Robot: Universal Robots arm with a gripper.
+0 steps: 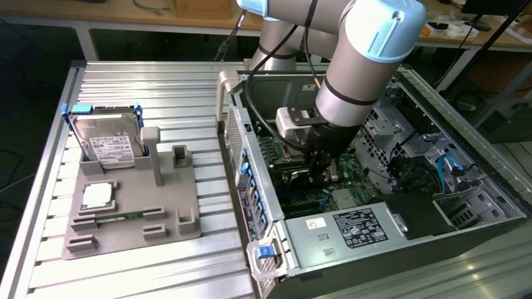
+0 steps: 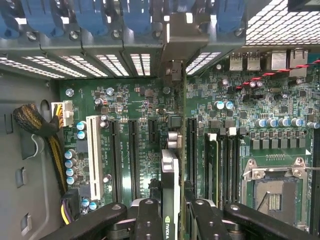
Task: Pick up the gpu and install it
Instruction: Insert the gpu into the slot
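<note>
The robot arm is made of big round tubes, silver-grey and shiny like metal. Where the tubes join there are fat round caps in light blue. A dark ring goes around the lower tube near its end. Thin black cables run along the arm and curl in a loop near the wrist. A small box, white and silver with a black top, sticks out from the side of the wrist. Below it the arm turns black and gets thinner. The claw is black too, with thick rounded fingers and small round grey bolts on its joints.
</note>
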